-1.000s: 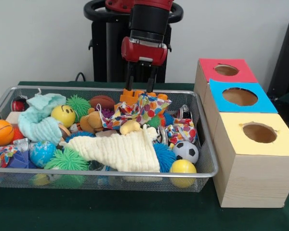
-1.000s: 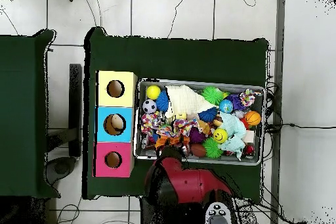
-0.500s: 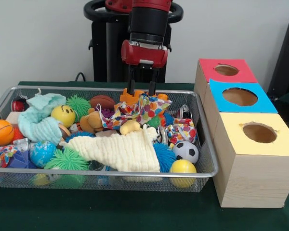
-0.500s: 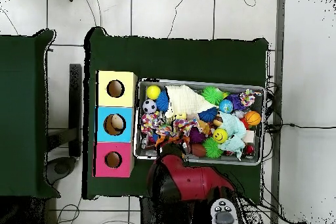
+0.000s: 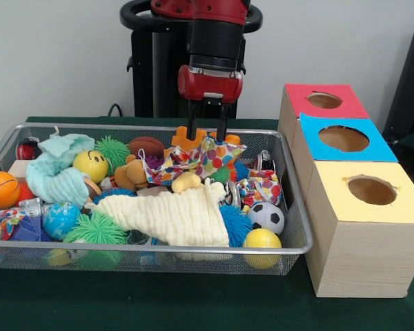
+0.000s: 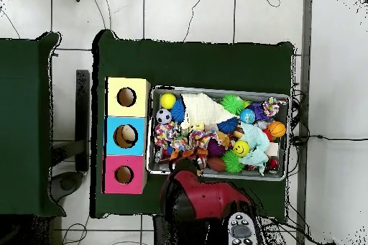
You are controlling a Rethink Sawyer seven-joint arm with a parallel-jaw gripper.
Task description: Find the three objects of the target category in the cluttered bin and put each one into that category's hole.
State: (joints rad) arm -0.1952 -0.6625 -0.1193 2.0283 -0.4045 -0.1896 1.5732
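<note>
Target category not identifiable; candidates lie mixed in the bin [image 5: 290, 238], left of the boxes [image 5: 362, 227]. Claw [image 5: 205, 129] hangs spread and empty over the orange toy [image 5: 186, 139] and dotted cloth [image 5: 203, 157] at the far rim. Risk: descending fingers may snag cloth and drag neighbours out. Room is tight between toys; the desk [image 5: 193, 303] offers clearance only outside the bin.

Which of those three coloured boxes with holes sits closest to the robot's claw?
The red-topped wooden box. It stands at the far end of the row, nearest the claw; the blue-topped box is in the middle, and the yellow-topped box is farthest from it.
</note>
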